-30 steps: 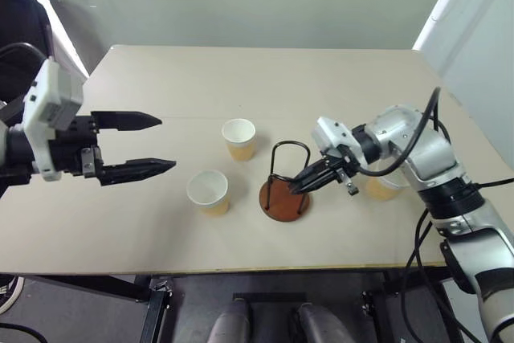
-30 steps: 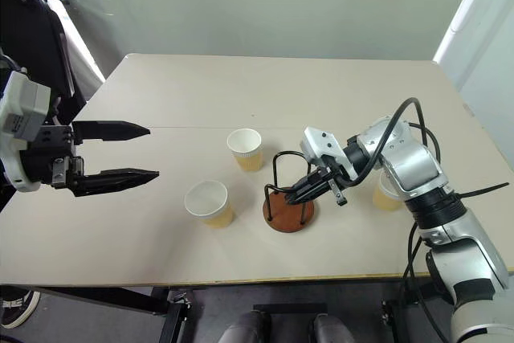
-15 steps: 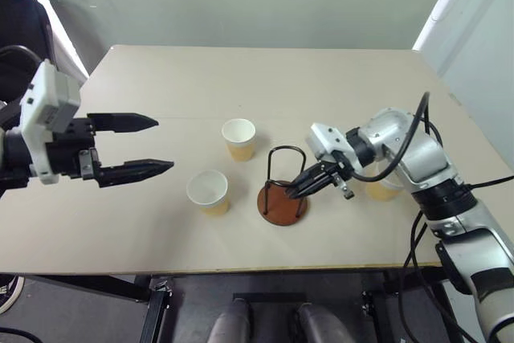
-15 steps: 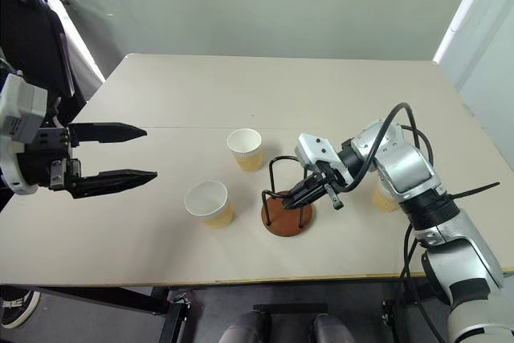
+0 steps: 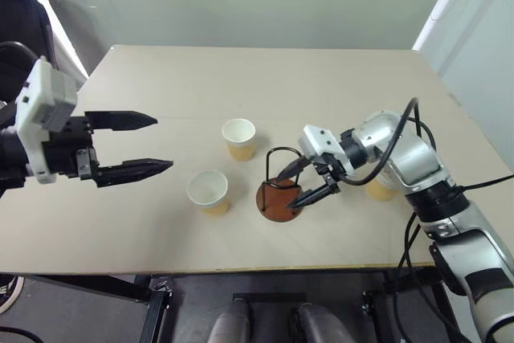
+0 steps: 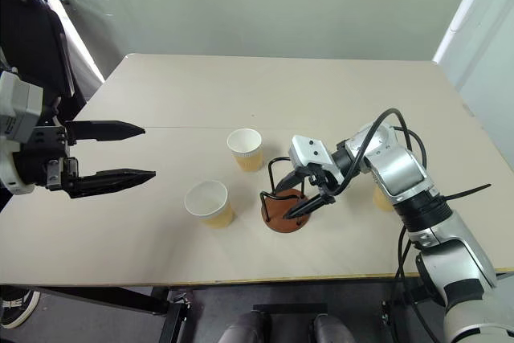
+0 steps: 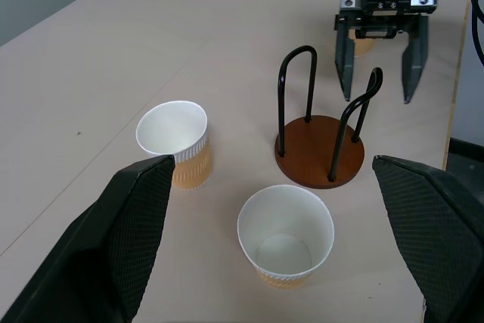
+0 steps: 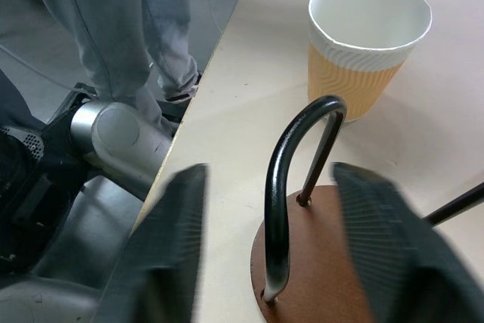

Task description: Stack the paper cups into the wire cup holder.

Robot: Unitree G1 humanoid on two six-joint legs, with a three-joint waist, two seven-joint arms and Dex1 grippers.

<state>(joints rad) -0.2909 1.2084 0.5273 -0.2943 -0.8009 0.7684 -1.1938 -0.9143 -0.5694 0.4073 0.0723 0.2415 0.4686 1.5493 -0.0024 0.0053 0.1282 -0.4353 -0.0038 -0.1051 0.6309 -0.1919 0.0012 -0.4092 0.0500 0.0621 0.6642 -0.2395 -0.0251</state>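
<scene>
On the pale beige table (image 5: 161,222) stands the wire cup holder (image 5: 279,185), a round reddish-brown disc base with thin black wire loops rising from it, near the middle toward the near edge. The right gripper (image 5: 307,181) sits at its right side with its two black fingers spread apart, one on either side of the nearer loop and gripping nothing; whether a fingertip touches the wire cannot be told. Three small tapered paper cups with white rims and tan-yellow ribbed lower walls stand upright and apart: one just left of the holder and nearer the front (image 5: 208,192), one farther back and left of the holder (image 5: 239,139), and a third on the right, mostly hidden behind the right forearm (image 5: 377,189). None is in the holder yet. The left gripper (image 5: 148,144) hangs above the table's left side, well apart from the cups, its long black fingers wide open and empty. The cups look very light and thin-walled, so a hard squeeze would likely crush or ovalise them; the ribbed sleeve should give some friction. A sensible hold is a gentle pinch across the wall just under the stiffer rolled rim. The holder looks light too and may slide or tip if a cup snags a loop.
</scene>
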